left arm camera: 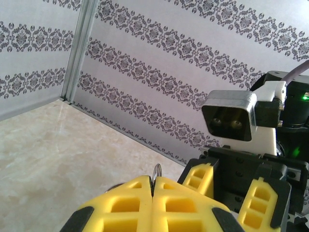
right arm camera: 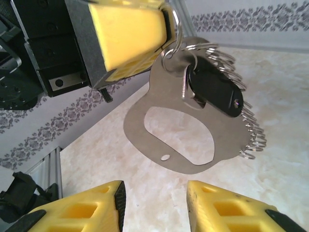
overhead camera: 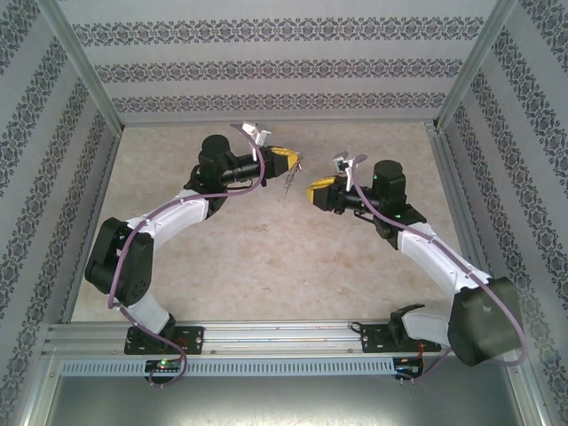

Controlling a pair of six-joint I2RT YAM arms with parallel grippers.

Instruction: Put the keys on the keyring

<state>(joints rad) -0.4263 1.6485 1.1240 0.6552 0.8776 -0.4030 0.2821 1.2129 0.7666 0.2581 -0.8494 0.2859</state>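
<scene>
Above the far half of the table, about midway between its left and right edges, a small key with a stubby black plastic head point(right arm camera: 216, 92) hangs in the air from a thin silver wire ring point(right arm camera: 170, 48). Its blade is mostly hidden and cannot be made out clearly. The keyring point(right arm camera: 166, 89) dangles from the same wire ring: a flat grey metal piece with a large rounded opening through it and a tiny hole near its lower edge. The key's black head lies against the upper right part of this piece. A coil of silvery wire loops point(right arm camera: 251, 137) runs down the keyring's right side.

The left gripper point(left arm camera: 152, 189) has its yellow padded fingers pressed together, and the top of the wire ring point(left arm camera: 156, 170) peeks out from the seam between them, so the whole bunch hangs from that pinch. In the top view the bunch point(overhead camera: 290, 182) shows as a thin dark sliver below the left gripper's tip, clear of the table.

The right gripper point(right arm camera: 154, 192) faces the bunch from the right and slightly lower. Its two yellow fingers point(right arm camera: 227, 208) are partly open with bare table showing between them, near the keyring's lower edge but not touching it.

Below both lies the beige marbled table point(overhead camera: 266, 257). Pale walls striped with dark floral bands point(overhead camera: 266, 71) stand along its far, left and right edges, and a ribbed aluminium rail point(overhead camera: 266, 335) runs along the near edge, where the arm bases are bolted.
</scene>
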